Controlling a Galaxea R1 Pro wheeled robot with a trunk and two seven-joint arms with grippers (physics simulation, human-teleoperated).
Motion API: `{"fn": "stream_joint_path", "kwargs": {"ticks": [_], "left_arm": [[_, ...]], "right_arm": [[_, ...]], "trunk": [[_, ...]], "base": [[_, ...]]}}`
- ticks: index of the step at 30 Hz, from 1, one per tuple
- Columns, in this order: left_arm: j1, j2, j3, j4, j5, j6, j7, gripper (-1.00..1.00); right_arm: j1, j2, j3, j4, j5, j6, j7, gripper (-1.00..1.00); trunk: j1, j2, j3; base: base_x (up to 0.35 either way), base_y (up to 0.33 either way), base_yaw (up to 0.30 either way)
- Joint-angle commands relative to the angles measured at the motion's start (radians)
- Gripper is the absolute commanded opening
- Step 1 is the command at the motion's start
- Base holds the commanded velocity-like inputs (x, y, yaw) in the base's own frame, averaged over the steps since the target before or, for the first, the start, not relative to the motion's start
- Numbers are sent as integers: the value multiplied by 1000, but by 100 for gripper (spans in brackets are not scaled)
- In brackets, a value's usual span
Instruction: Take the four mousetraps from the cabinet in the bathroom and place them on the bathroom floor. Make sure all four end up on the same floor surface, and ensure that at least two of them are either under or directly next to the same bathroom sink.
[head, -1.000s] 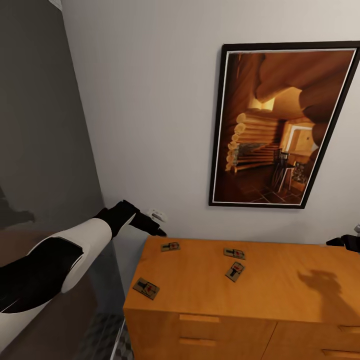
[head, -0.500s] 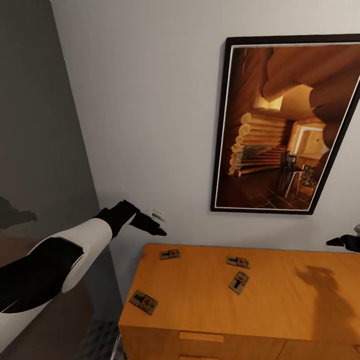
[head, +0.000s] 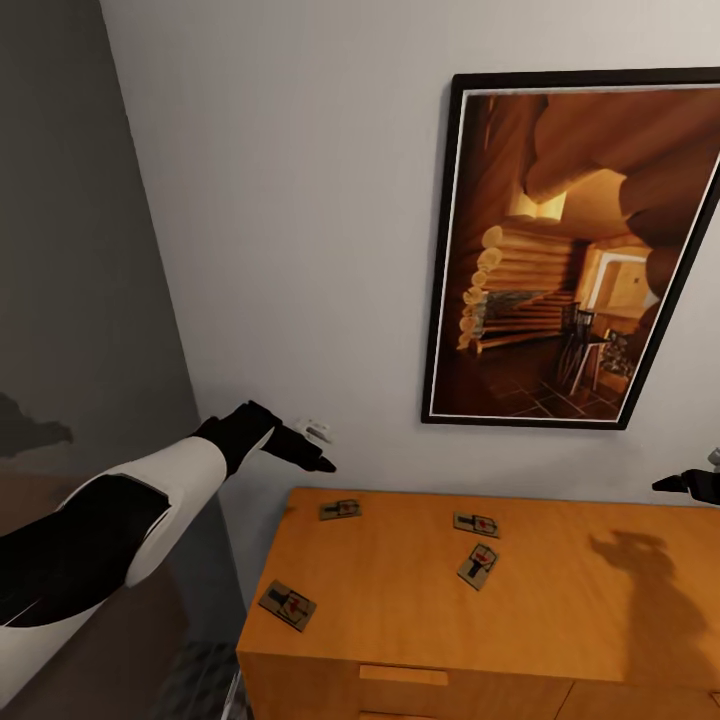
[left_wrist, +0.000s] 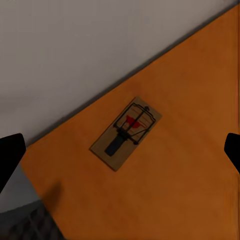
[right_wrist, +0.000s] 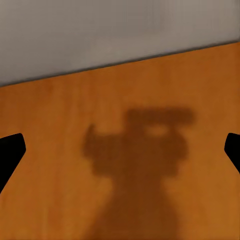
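Note:
Several mousetraps lie flat on the orange-brown cabinet (head: 560, 600): one at the back left (head: 340, 509), two near the middle (head: 476, 523) (head: 477, 565), one at the front left corner (head: 288, 605). My left gripper (head: 318, 448) hovers open just past the cabinet's back left corner, above the top. Its wrist view looks down on the back left mousetrap (left_wrist: 126, 132), which lies between the spread fingertips (left_wrist: 10, 160) and below them. My right gripper (head: 695, 484) hangs open over the right part of the cabinet top (right_wrist: 120, 200), with nothing between its fingertips (right_wrist: 10, 150).
A large framed picture (head: 570, 250) hangs on the white wall behind the cabinet. A dark grey wall (head: 80, 300) rises at the left. A strip of patterned floor (head: 205, 680) shows beside the cabinet. Drawer fronts (head: 400, 675) face me.
The head view has shifted up and a little closer since one second ago. Both arms and the mousetraps keep their places.

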Motion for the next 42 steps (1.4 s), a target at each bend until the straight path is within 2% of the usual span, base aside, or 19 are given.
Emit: {"fn": "stream_joint_path", "kwargs": {"ticks": [1,14,27,42], "left_arm": [[0,-2,7,0,-9,7,-4,100],[0,-23,8,5,-7,38,-9,100],[0,-29,8,3,-8,45,-10,100],[0,-33,8,4,11,46,-5,100]], "right_arm": [[0,0,-2,-1,10,3,7,100],[0,0,-3,-1,10,2,7,100],[0,0,-3,-1,10,2,7,100],[0,0,-2,-1,10,2,7,100]], "trunk": [[0,-1,-1],[0,-1,-1],[0,-1,-1],[0,-1,-1]], "base": [[1,0,0],[0,0,0],[0,0,0],[0,0,0]]}}
